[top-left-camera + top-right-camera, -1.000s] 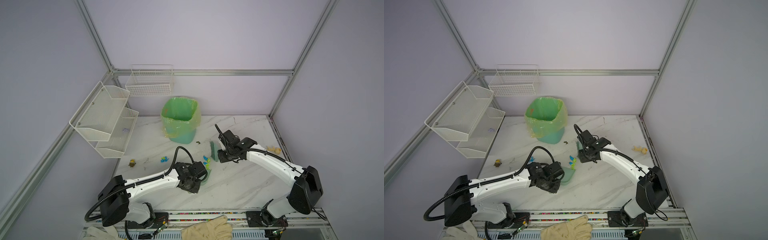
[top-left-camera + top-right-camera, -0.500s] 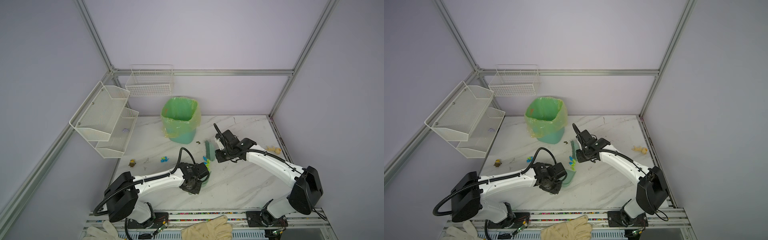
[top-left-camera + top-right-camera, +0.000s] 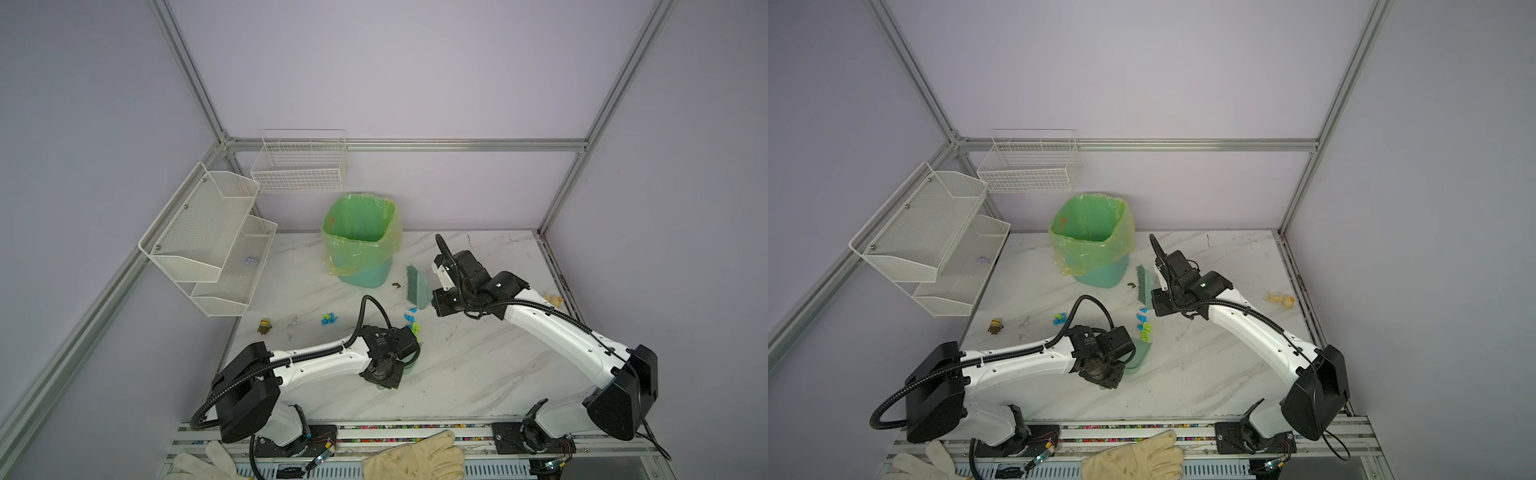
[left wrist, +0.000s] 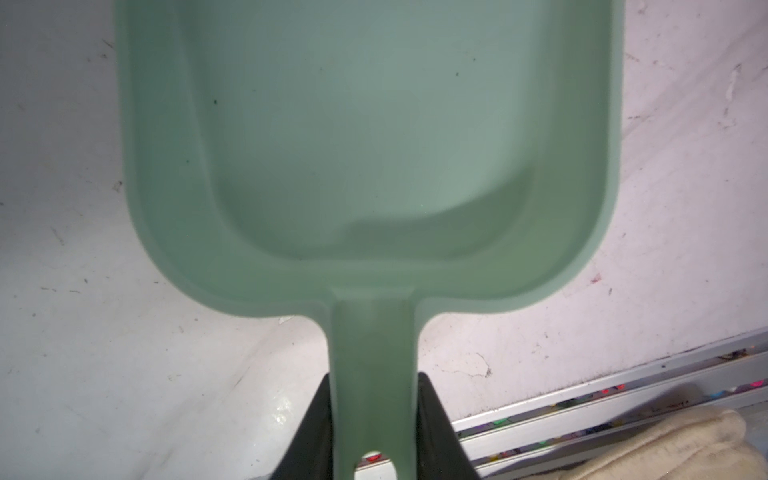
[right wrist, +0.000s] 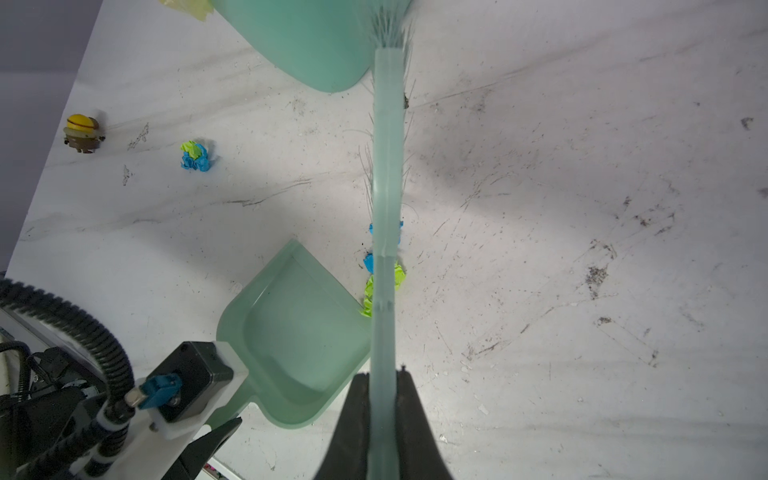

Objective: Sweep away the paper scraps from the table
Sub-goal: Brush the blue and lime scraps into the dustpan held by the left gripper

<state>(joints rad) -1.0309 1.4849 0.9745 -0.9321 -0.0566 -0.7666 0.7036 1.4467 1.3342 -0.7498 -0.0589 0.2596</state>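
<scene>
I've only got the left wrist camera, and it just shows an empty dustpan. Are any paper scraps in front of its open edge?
Observer: Yes, a short row of blue and lime-green paper scraps lies by one front corner of the dustpan.
Operator: Where's the brush?
Observer: The right end effector grips the hand brush, beyond those scraps, beside the waste bin.
Operator: Anything else?
Observer: One more cluster of paper wads lies apart, toward the yellow toy figure.

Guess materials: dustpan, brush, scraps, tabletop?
Dustpan: matte pale-green plastic, probably; smooth one-piece moulding. Brush: translucent green plastic back, thin bristles. Paper scraps: matte crumpled paper, sharp creases. Table: grey-veined white, slight sheen; stone or laminate, cannot tell.
</scene>
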